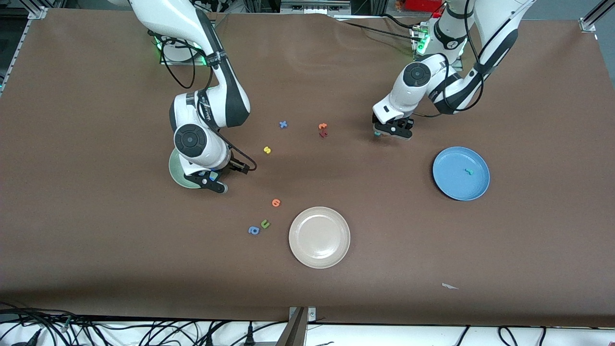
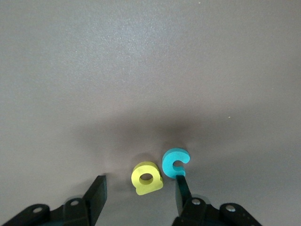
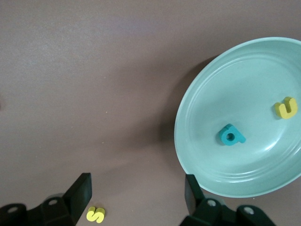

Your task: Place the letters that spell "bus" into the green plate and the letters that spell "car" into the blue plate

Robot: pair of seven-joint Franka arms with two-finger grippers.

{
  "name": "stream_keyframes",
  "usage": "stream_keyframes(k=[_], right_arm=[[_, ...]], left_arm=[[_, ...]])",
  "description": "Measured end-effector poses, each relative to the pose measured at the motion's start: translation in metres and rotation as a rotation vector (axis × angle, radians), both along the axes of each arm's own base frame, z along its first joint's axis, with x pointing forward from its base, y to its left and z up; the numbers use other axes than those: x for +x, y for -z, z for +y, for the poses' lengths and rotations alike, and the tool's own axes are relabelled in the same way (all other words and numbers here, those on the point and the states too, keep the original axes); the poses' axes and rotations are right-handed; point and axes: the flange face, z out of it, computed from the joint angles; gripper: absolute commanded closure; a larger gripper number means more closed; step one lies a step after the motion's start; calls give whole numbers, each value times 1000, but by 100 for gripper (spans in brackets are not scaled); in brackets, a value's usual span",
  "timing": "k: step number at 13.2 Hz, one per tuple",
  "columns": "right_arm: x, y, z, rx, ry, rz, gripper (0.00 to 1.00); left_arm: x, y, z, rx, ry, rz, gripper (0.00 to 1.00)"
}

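My left gripper (image 2: 139, 193) (image 1: 391, 129) hangs open, low over the table, with the yellow a (image 2: 146, 178) lying between its fingers. The teal c (image 2: 175, 162) (image 1: 377, 134) lies against the a, beside one fingertip. The blue plate (image 1: 461, 190) holds the teal-green r (image 1: 468, 171). My right gripper (image 3: 138, 190) (image 1: 211, 181) is open and holds nothing, over the rim of the green plate (image 3: 197, 94) (image 1: 178, 174). In that plate lie the teal-blue b (image 3: 231, 135) and a yellow u (image 3: 286, 107). The yellow s (image 3: 95, 214) (image 1: 267, 150) rests on the table beside the green plate.
A beige-white plate (image 1: 319, 237) sits nearer the front camera. Loose letters lie mid-table: a blue x (image 1: 283, 124), an orange and a red one (image 1: 323, 130), an orange one (image 1: 276, 203), an olive u (image 1: 264, 224) and a blue a (image 1: 253, 230).
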Motion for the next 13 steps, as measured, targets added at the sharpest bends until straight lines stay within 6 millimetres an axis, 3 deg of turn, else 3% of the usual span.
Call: stream_keyframes(k=[8,13], right_arm=[[3,-6,6,9,102,-10,12],[-6,-10,23,48,231,12,16]], left_arm=[[-6,-2,-9,-1,24,4,33],[-7,-1,-9,1,24,10,46]])
